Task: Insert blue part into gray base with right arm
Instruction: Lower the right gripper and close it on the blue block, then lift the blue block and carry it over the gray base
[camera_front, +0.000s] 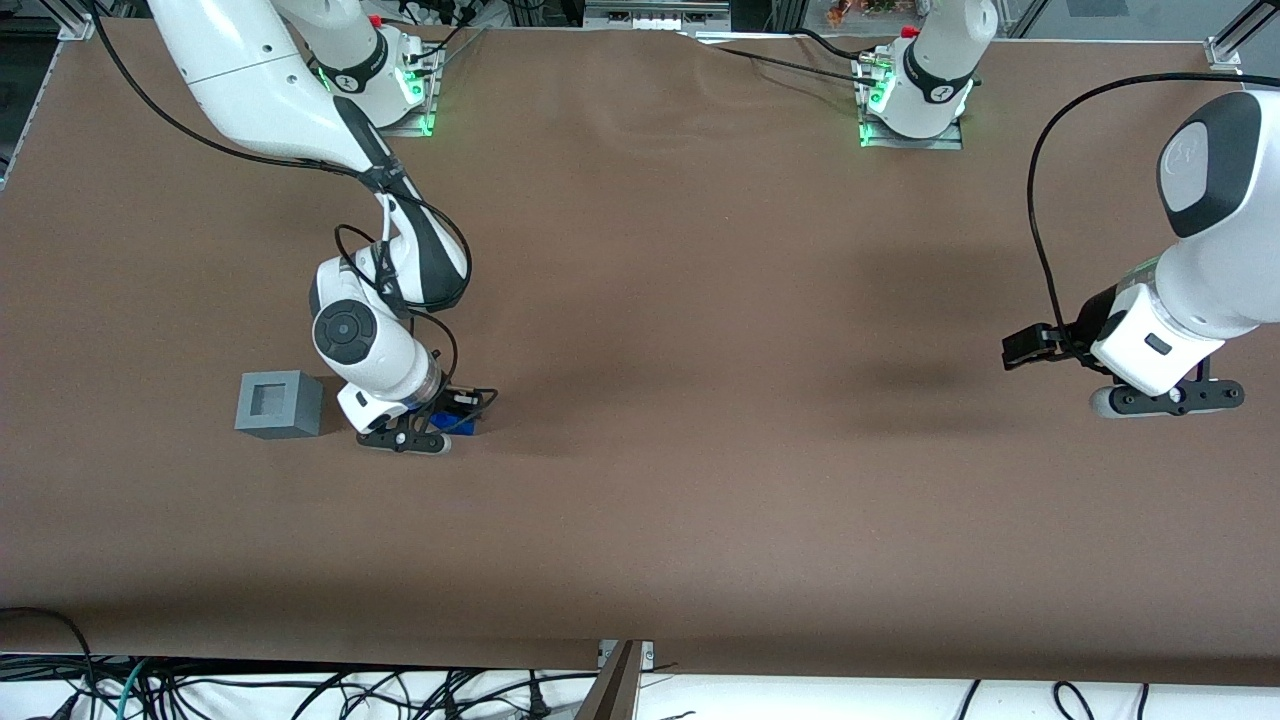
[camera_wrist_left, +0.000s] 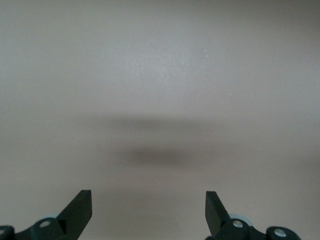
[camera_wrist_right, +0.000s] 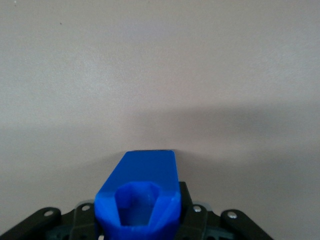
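The blue part (camera_front: 460, 425) sits low over the brown table, held between the fingers of the right arm's gripper (camera_front: 447, 418). In the right wrist view the blue part (camera_wrist_right: 142, 185) fills the space between the jaws, its hollow end toward the camera and its wedge-shaped tip pointing away. The gripper (camera_wrist_right: 144, 202) is shut on it, and a black finger (camera_wrist_right: 184, 196) presses against its side. The gray base (camera_front: 280, 404) stands upright on the table beside the gripper, a little toward the working arm's end, with its square hole facing up. It is out of sight in the wrist views.
The brown table (camera_front: 700, 400) stretches wide toward the parked arm's end. Cables hang along the front edge (camera_front: 300, 690). The arm bases (camera_front: 400, 80) stand at the back edge.
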